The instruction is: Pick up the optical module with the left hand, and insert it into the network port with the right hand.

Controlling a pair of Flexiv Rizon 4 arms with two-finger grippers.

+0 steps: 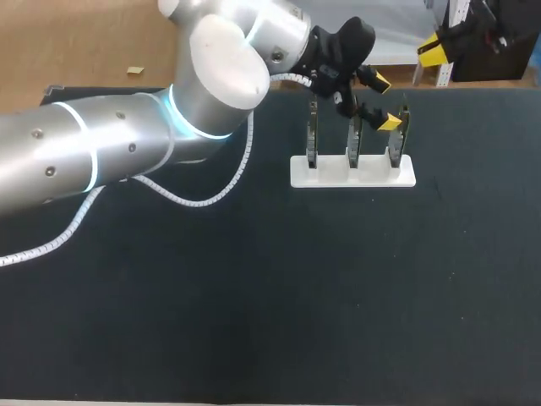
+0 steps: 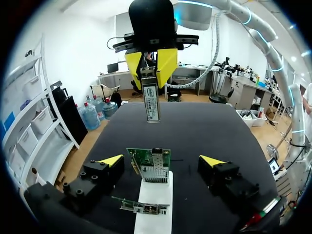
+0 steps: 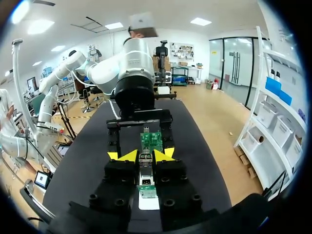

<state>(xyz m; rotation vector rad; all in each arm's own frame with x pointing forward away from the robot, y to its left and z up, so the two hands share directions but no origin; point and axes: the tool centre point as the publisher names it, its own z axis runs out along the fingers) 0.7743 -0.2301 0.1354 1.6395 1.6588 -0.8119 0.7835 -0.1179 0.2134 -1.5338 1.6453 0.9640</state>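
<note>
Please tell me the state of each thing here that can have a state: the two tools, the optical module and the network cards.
optical module: held in the air, not inserted in any port.
right tool: shut on the optical module.
left tool: open, holding nothing.
network cards: three, upright in the white stand.

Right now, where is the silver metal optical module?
Left wrist view: the silver metal optical module hangs clamped in the right claw, beyond the white card stand.
</note>
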